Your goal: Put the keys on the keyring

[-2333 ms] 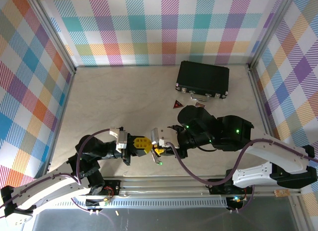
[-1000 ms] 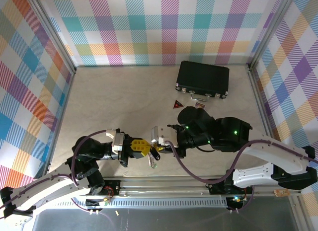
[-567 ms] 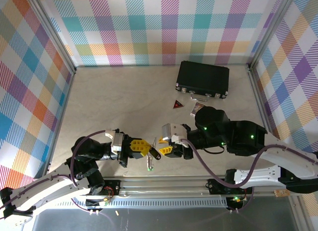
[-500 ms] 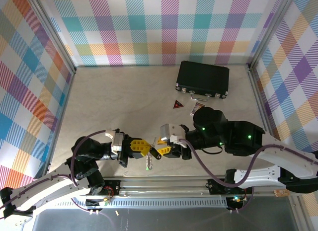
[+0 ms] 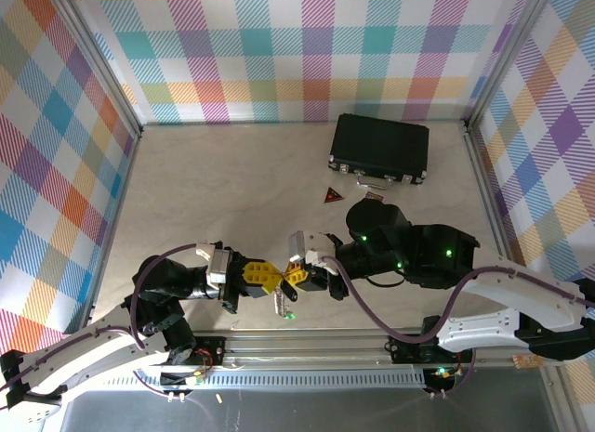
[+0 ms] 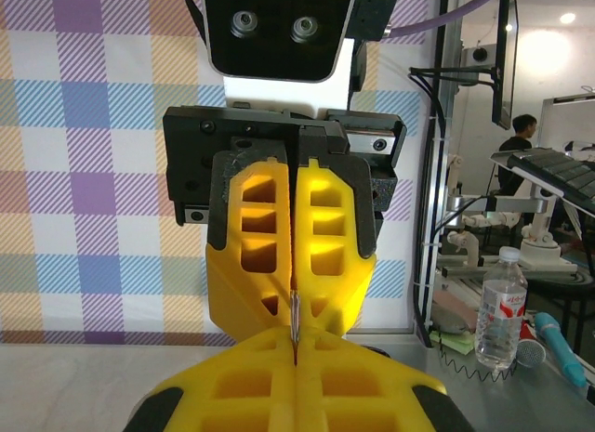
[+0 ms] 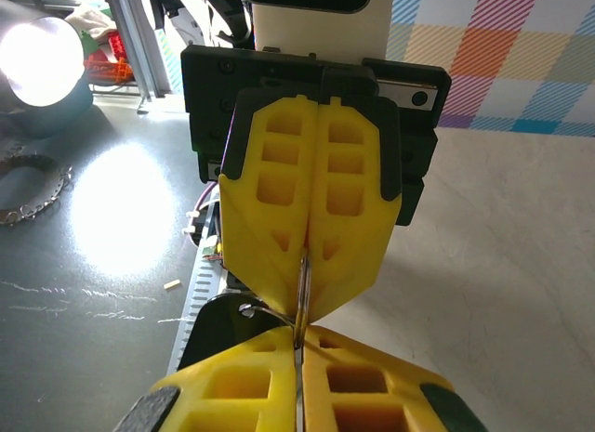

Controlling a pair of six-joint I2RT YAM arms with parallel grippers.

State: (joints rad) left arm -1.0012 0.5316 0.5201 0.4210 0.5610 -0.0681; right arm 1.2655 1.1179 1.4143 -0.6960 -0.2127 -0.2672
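Between plaid walls [image 5: 279,51], beige tabletop [image 5: 232,190].

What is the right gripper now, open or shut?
Shut. On the right gripper, yellow fingers meet without a gap, thin metal sliver between their tips.

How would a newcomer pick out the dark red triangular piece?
Find the black rectangular case at the far side of the table. Just in front of its left end lies the dark red triangular piece, flat. It alone is red and three-cornered.
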